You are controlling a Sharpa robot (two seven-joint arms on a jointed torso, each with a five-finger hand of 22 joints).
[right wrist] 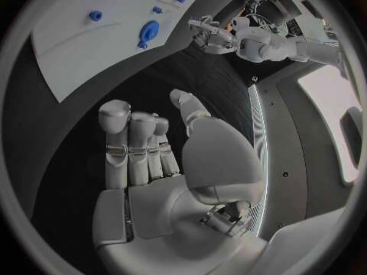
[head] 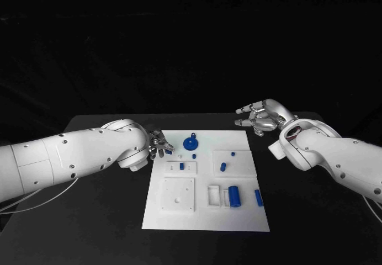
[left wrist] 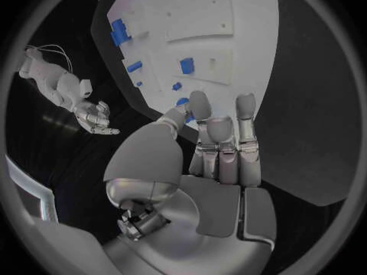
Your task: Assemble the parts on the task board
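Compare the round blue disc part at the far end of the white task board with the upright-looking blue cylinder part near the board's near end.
The round blue disc part is wide and flat with a small knob at its far side; the blue cylinder part is long and narrow. The disc lies on bare board at the far end; the cylinder lies beside a white raised block near the near end. Both are blue and rest on the white task board, touched by neither robot hand.

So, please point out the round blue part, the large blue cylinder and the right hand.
round blue part (head: pixel 191 143), head view, on the middle of its disc
large blue cylinder (head: pixel 235 195), head view, on its side at mid-length
right hand (head: pixel 260 117), head view, on the palm
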